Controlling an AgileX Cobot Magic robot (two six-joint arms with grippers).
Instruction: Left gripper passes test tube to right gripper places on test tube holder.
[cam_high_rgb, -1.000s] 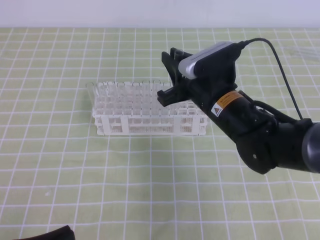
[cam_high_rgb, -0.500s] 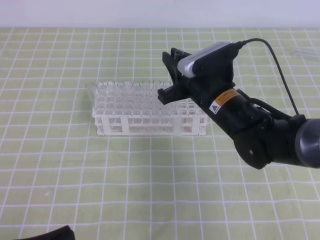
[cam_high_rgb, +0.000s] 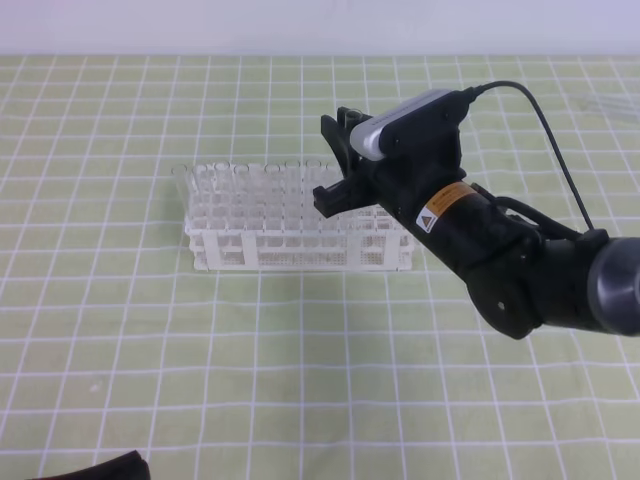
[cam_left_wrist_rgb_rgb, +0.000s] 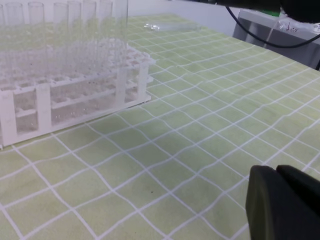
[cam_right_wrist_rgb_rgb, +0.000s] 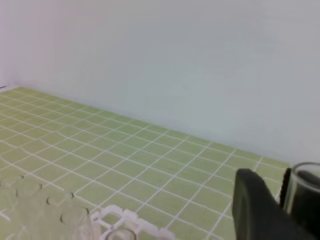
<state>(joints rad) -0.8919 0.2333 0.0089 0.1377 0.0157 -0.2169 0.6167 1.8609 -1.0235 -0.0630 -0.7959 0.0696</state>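
The test tube (cam_right_wrist_rgb_rgb: 306, 187) stood upright between the narrowed fingers of the right tool (cam_high_rgb: 345, 160), its rim showing at the lower right of the wrist view. The tool hovered right of centre, above the right end of the test tube holder (cam_high_rgb: 300, 245), so the tube's long axis pointed down toward the holes. The left tool (cam_left_wrist_rgb_rgb: 285, 205), shut and empty, sat low, well apart from the holder.

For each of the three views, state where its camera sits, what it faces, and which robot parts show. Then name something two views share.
Exterior high: above the table, looking down on the test tube holder; right pincer over it.
Left wrist: low near the mat, facing the holder; shut left pincer at the corner.
Right wrist: above the holder, facing the wall; the test tube in its pincer.
All share the holder.
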